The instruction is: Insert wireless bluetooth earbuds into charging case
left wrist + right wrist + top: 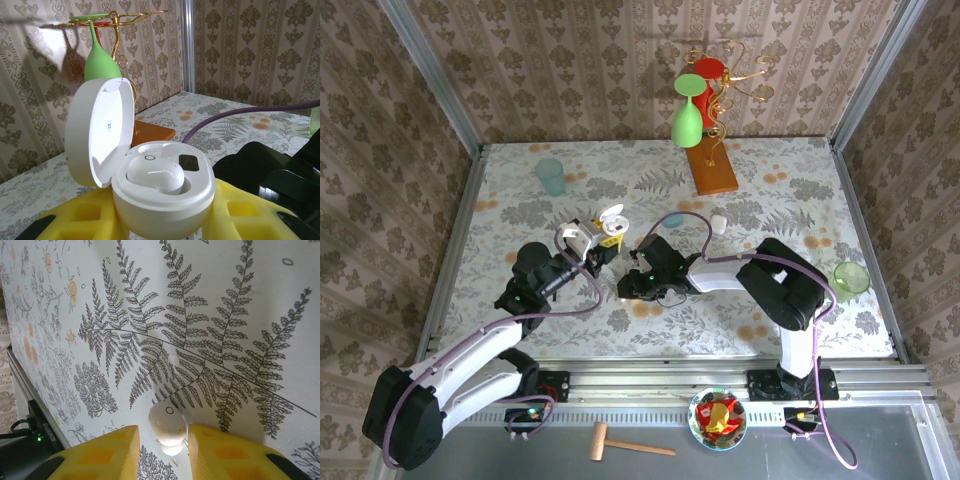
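My left gripper (pixel 603 240) is shut on a white charging case (pixel 162 205), which it holds upright above the table between yellow fingers (pixel 250 212). The case's lid (pixel 100 132) stands open, and one white earbud (pixel 155 175) sits in a socket inside. My right gripper (pixel 628 287) points at a slant down at the table in front of the case. Its yellow fingers (pixel 100 455) stand on either side of a second white earbud (pixel 167 426) that lies on the fern-print cloth. The earbud is close to the right finger, with a gap on the left, so the jaws are open.
A teal cup (pixel 550 176) stands at the back left and a green cup (pixel 850 278) at the right edge. A gold rack on a wooden base (pixel 711 168) holds a hanging green glass (pixel 688 118). Another white case (pixel 718 222) and a small blue object (pixel 673 220) lie behind the grippers.
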Robot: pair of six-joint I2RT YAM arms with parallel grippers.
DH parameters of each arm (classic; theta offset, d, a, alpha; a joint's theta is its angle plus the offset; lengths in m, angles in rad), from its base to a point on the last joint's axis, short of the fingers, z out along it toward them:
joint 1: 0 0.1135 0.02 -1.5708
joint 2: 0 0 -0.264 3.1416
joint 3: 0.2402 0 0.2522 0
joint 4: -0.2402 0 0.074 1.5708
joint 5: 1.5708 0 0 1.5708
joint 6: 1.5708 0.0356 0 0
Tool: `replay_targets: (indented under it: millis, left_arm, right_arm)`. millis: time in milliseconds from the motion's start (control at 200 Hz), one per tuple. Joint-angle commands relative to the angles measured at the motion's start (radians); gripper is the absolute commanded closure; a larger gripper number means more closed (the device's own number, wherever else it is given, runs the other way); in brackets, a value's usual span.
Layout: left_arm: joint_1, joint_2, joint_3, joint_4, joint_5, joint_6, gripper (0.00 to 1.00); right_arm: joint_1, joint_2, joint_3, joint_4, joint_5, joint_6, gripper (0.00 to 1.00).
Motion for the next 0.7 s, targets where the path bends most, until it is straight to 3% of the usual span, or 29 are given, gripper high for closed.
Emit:
replay_targets:
  millis: [0,405,695]
  left_arm:
    - [0.006,-0.019,0.013,0.012,-0.003,0.021,0.78]
    - [0.007,-0.018,0.017,0.009,-0.006,0.026,0.78]
    - [0.007,-0.02,0.018,0.008,-0.004,0.025,0.78]
  right_arm:
    - [0.004,-0.006,0.008,-0.012,0.03,-0.035,0.67]
    - [0.003,-0.002,0.065,-0.034,0.113,-0.083,0.66]
    - [0.004,0.056,0.084,-0.02,0.002,-0.128,0.65]
